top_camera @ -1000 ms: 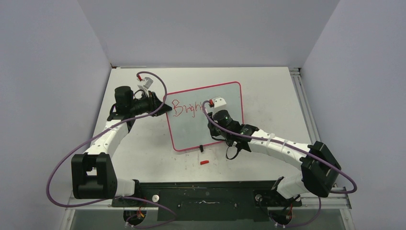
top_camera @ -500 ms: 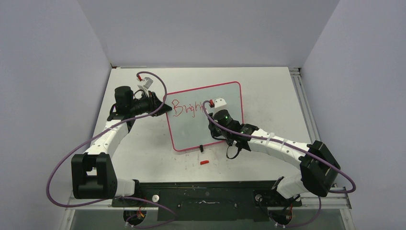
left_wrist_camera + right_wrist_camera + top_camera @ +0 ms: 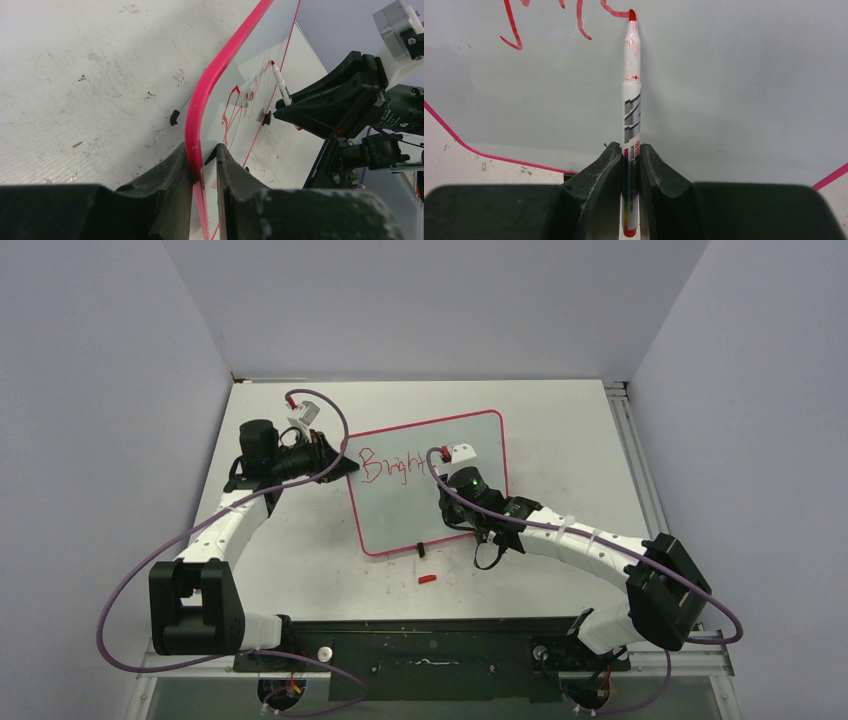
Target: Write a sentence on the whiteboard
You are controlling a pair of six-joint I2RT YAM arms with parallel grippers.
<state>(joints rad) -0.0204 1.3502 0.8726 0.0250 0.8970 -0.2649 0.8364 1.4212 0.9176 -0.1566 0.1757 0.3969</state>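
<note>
Whiteboard (image 3: 405, 515) is held tilted above the tabletop (image 3: 560, 430), lettering (image 3: 385, 467) just left of the right tool (image 3: 445, 472); left wrist shows the left tool (image 3: 204, 150) pinching its frame (image 3: 200, 100); right wrist shows the marker (image 3: 632, 100) clamped, pointing away, tip seemingly touching the last stroke.

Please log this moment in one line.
left gripper: shut on whiteboard | right gripper: shut on marker | marker: tip at sentence
</note>
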